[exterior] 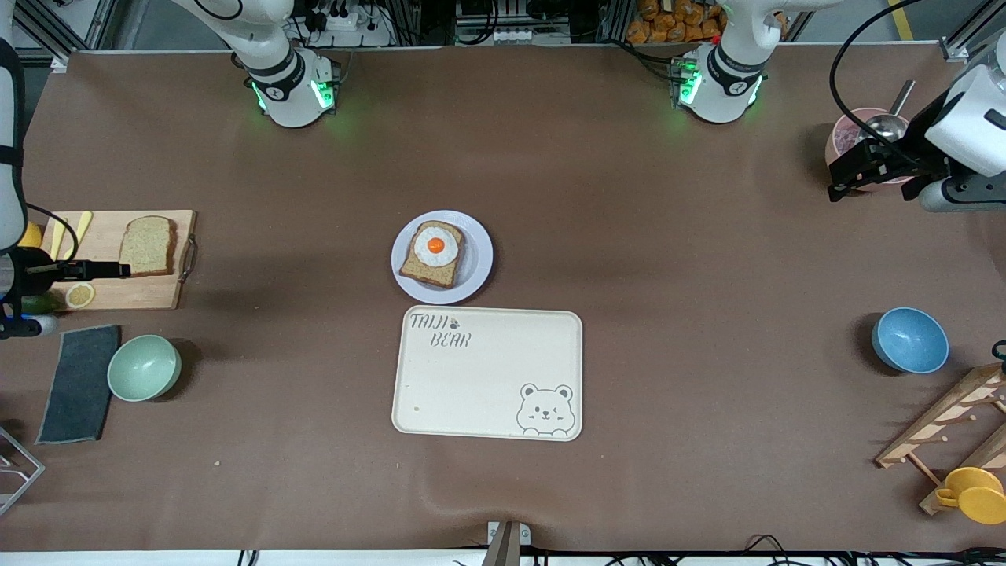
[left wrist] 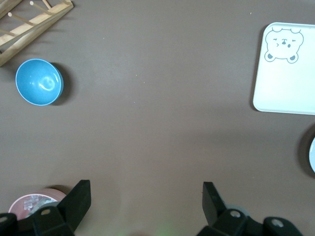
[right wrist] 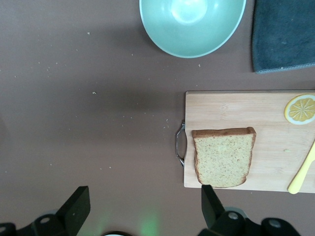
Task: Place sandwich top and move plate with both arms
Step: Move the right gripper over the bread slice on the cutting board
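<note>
While the sandwich top [exterior: 148, 246] sits on the cutting board [exterior: 149, 292], we see both the left gripper [left wrist: 145, 206] by the pink bowl [exterior: 853, 141] and the right gripper [right wrist: 142, 209] spread wide, with the plate [exterior: 479, 259] at the tray's [exterior: 487, 377] 12 o'clock.

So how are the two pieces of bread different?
The bread on the wooden board is plain on top, while the bread on the plate has a fried egg on it. The plain slice lies on the board at the right arm's end of the table; the egg slice sits on a round plate in the middle. Both are brown, squarish and lying flat.
</note>
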